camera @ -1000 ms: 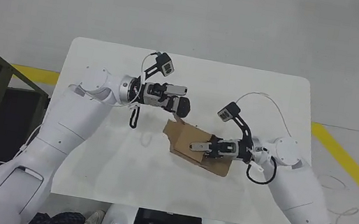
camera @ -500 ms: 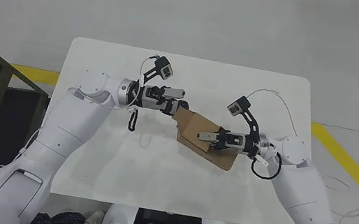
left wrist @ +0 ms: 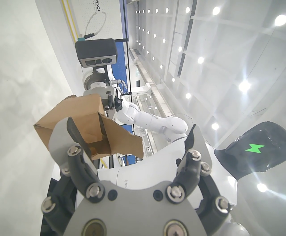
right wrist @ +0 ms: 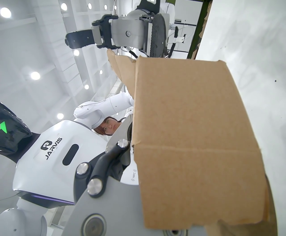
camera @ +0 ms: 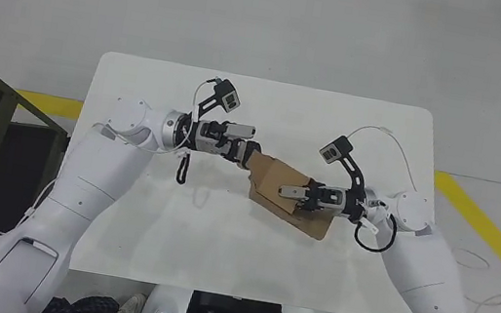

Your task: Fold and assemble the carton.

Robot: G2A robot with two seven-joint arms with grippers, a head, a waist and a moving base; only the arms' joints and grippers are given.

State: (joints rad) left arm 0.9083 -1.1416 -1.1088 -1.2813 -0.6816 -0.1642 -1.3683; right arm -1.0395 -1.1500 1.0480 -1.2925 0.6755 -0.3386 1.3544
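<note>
The carton [camera: 272, 176] lies over the middle of the table [camera: 216, 250], long axis running ten to four o'clock, the right claw [camera: 296, 192] clamped on one wall near its centre. The left claw [camera: 250, 149], spread wide and holding nothing, sits at the ten o'clock end, so the loose flaps [left wrist: 125, 140] lie just at its four o'clock.

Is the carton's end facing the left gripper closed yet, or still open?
Still open. In the left wrist view the carton shows its hollow inside, with one flap sticking outward, not folded in.
</note>
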